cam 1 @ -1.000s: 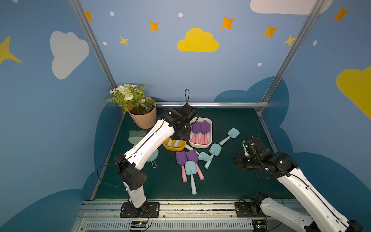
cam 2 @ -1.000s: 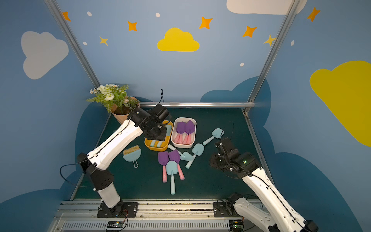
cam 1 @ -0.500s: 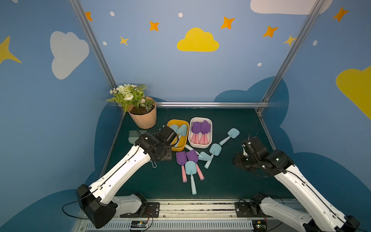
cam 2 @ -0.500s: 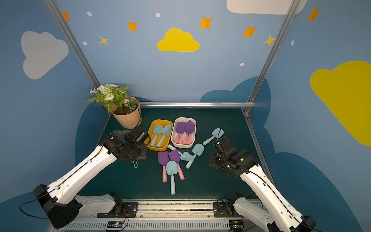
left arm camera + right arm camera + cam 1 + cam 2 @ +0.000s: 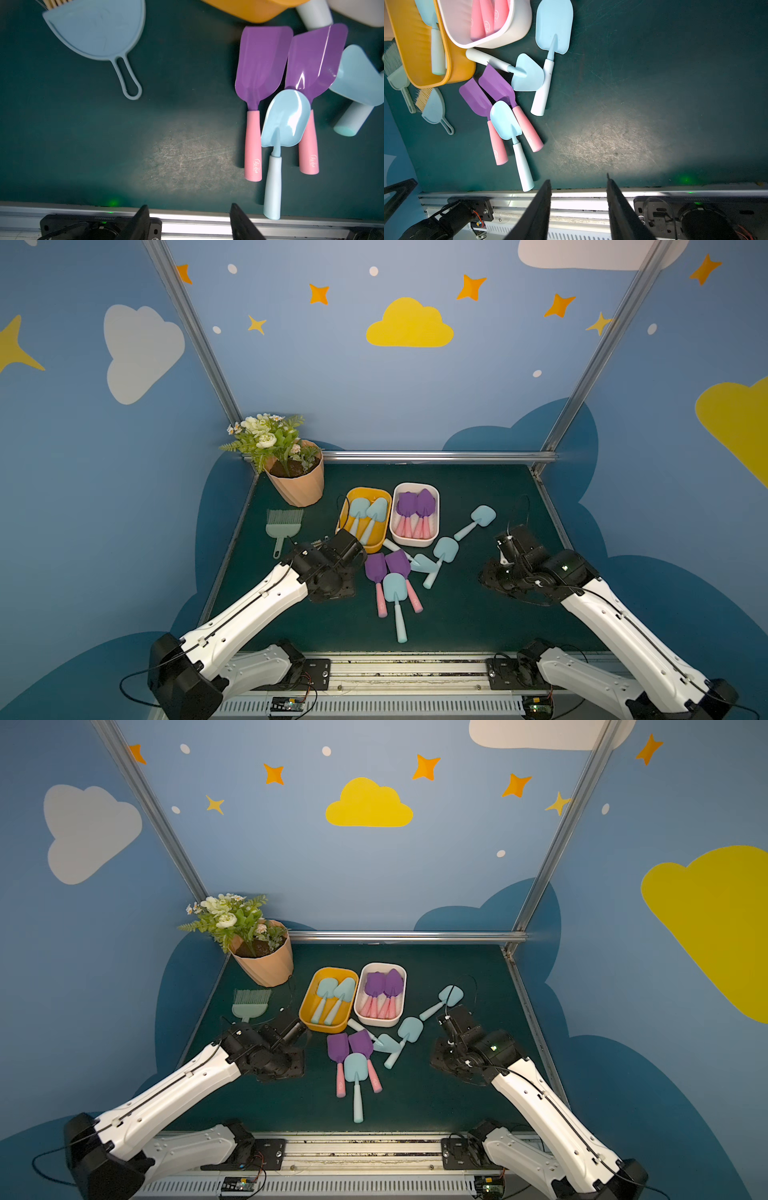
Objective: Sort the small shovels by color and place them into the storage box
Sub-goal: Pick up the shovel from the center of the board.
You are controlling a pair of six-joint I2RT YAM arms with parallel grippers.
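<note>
The yellow storage box (image 5: 343, 526) holds two blue shovels (image 5: 368, 510). The white storage box (image 5: 436, 512) beside it holds purple shovels (image 5: 415, 506) with pink handles. In front of the boxes, two purple shovels (image 5: 261, 66) lie on the mat with a blue shovel (image 5: 284, 120) across them. Three more blue shovels (image 5: 444, 549) lie to their right. My left gripper (image 5: 189, 207) hangs open and empty over bare mat, left of that pile. My right gripper (image 5: 578, 179) is open and empty over bare mat, right of the pile.
A peach flowerpot (image 5: 297, 485) with a plant stands at the back left. A grey-green brush (image 5: 282, 524) lies in front of it. A light blue brush (image 5: 97, 31) lies under the left arm. An aluminium rail (image 5: 415, 668) runs along the mat's front edge.
The left arm has drawn back from above the yellow box to the mat in front of it, and its jaws have spread wider. The right arm has hardly moved.
</note>
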